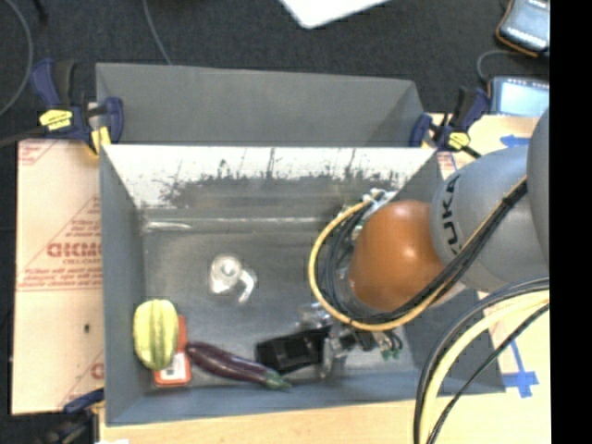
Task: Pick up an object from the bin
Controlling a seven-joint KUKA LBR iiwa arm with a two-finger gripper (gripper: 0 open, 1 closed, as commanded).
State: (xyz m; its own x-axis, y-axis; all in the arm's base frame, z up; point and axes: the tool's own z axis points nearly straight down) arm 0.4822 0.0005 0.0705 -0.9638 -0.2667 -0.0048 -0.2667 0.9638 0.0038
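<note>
We count 1 grey metal bin (pixel 120 248), 1 arm (pixel 490 220) and 5 loose things on the bin floor, 1 of each kind.

The arm comes in over the bin's right edge. Its wrist carries 1 rounded orange cover (pixel 393 252) w/ cables (pixel 321 248) looped round it, approx. over the right half of the floor. Below the cover, the gripper (pixel 319 342) sits low near the front edge, right of centre. We can't tell whether the claw is released, clenched or grasping anything; that part is too cluttered to read.

Loose things, big to small:
- 1 yellow-green ribbed fruit (pixel 154 333), upright-ish, in the front-left corner.
- 1 purple eggplant (pixel 227 364), lying along the front edge. Its left end is beside the fruit's base and its green stem end points toward the gripper.
- 1 black block (pixel 289 351), just beside the gripper on its left and touching or nearly touching the eggplant's stem end. It's the thing nearest the gripper, but we can't tell if it's held.
- 1 clear piece (pixel 228 276), approx. mid-floor, well apart from the rest.
- 1 orange block (pixel 174 372), small, tucked at the fruit's base by the front edge, partly hidden by the fruit.
</note>
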